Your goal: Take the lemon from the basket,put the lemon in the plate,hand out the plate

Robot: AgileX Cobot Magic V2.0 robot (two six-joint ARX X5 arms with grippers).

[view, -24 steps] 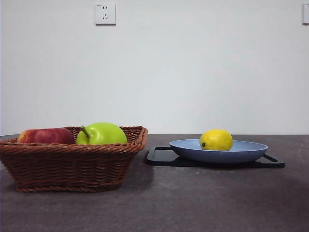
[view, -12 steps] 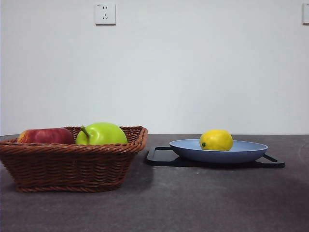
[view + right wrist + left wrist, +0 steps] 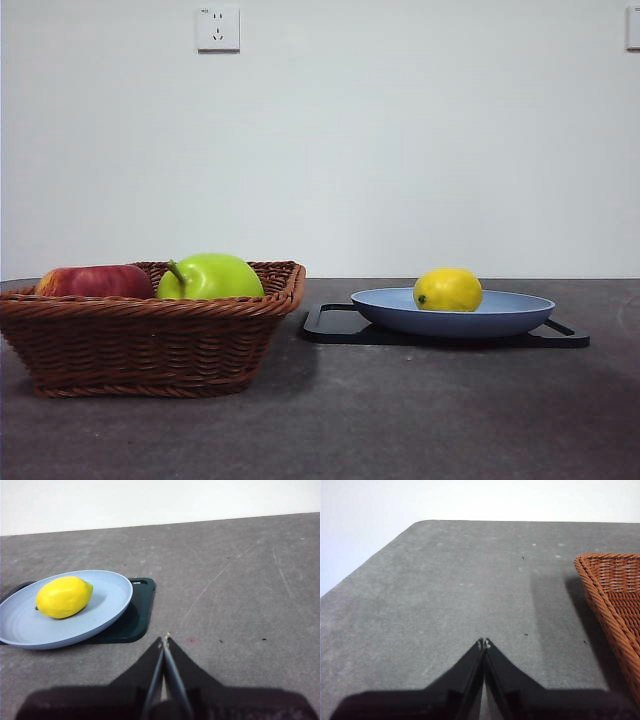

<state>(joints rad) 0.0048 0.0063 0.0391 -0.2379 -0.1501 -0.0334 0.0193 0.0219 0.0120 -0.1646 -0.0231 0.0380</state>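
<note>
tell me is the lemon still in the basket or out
Out. The lemon lies in the plate; the basket holds only apples.

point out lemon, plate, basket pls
lemon (image 3: 448, 289): front view, middle of the yellow skin, as it lies in the plate.
plate (image 3: 515, 315): front view, bare blue outer wall, right of the lemon.
basket (image 3: 150, 345): front view, near woven side wall, below the braided rim.

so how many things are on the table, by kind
lemon: 1
red apple: 1
green apple: 1
basket: 1
plate: 1
black tray: 1
Total: 6
</note>
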